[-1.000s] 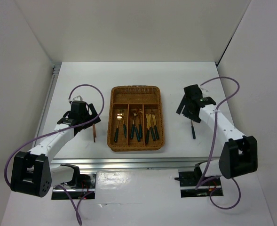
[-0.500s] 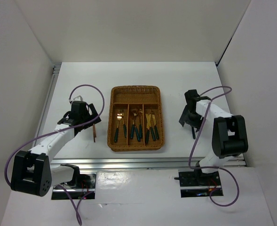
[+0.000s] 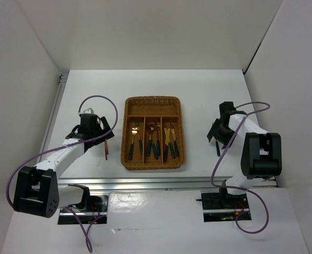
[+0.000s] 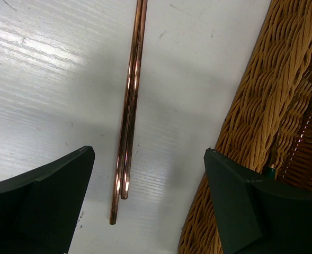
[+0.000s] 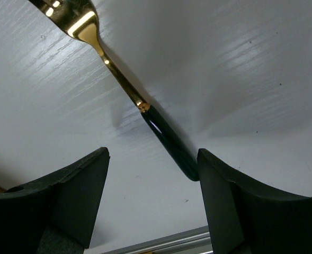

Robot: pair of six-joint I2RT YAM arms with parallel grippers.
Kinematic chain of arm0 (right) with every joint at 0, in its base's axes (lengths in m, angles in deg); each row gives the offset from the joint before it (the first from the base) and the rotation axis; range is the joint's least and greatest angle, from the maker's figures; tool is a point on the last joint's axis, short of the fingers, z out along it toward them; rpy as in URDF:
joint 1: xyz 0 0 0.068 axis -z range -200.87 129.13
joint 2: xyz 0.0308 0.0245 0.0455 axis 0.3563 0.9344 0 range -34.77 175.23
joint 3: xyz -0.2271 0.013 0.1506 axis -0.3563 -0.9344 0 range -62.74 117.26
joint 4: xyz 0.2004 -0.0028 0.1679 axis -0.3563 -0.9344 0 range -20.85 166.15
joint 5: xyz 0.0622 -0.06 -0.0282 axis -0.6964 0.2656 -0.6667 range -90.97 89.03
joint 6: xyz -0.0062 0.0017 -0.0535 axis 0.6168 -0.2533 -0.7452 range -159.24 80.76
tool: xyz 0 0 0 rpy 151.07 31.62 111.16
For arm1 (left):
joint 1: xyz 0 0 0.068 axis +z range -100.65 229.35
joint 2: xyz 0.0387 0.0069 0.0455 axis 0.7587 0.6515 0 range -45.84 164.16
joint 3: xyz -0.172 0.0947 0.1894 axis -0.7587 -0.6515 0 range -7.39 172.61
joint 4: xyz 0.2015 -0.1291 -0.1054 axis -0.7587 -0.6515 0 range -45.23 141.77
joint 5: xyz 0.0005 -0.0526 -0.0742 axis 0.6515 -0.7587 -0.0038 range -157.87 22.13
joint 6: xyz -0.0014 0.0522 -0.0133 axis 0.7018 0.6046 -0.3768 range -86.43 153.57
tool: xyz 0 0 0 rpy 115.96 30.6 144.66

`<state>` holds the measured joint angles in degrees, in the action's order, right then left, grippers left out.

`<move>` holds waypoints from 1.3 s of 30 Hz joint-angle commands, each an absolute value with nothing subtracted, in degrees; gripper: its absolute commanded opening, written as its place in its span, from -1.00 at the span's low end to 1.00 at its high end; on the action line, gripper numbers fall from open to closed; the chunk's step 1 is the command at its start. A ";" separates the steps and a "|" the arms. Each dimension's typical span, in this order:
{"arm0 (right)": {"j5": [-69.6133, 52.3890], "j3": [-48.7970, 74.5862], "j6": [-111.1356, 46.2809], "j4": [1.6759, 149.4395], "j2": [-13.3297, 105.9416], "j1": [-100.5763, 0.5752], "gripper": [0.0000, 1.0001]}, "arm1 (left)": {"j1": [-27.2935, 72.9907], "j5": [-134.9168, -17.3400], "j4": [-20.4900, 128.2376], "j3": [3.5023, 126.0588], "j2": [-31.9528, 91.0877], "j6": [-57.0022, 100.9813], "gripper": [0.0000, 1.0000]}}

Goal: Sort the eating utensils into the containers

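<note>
The brown wicker tray (image 3: 153, 159) lies mid-table, with several green-handled gold utensils (image 3: 154, 142) in its three long slots. Two copper chopsticks (image 3: 106, 148) lie side by side on the table left of it. My left gripper (image 3: 104, 137) hovers open over their near ends (image 4: 125, 174), with the tray wall (image 4: 261, 100) under its right finger (image 4: 240, 206). A green-handled gold fork (image 3: 217, 147) lies right of the tray. My right gripper (image 3: 217, 138) is open low over it, and the handle (image 5: 169, 144) ends by the right finger (image 5: 235, 206).
A metal rail (image 3: 166, 182) runs along the table's near edge and shows in the right wrist view (image 5: 161, 244). Another rail (image 3: 56, 108) borders the left side. White walls close in the table on three sides.
My right arm has folded in and swung its gripper right and nearer, from above the fork's head to low over the fork. The left arm and the chopsticks have barely moved.
</note>
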<state>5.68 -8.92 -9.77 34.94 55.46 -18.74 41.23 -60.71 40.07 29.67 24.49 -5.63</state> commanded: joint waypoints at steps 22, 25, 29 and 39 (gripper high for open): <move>2.28 -10.26 -10.85 38.54 59.27 -18.85 -0.41 | 41.53 -60.84 41.66 29.88 25.18 -4.66 1.00; 1.75 -10.88 -10.85 39.41 59.27 -18.85 -0.47 | 41.53 -60.84 41.66 30.40 25.18 -4.66 1.00; 0.61 -10.88 -11.38 40.64 59.27 -18.85 -0.60 | 42.05 -60.84 41.66 30.40 25.18 -4.66 1.00; -2.02 -10.01 -11.38 40.30 57.96 -18.85 -0.96 | 42.05 -60.84 40.61 31.01 25.18 -4.66 1.00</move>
<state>-0.41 -9.83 -10.84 38.85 58.98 -18.74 41.71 -60.71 40.00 29.67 24.95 -5.54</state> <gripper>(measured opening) 0.244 1.000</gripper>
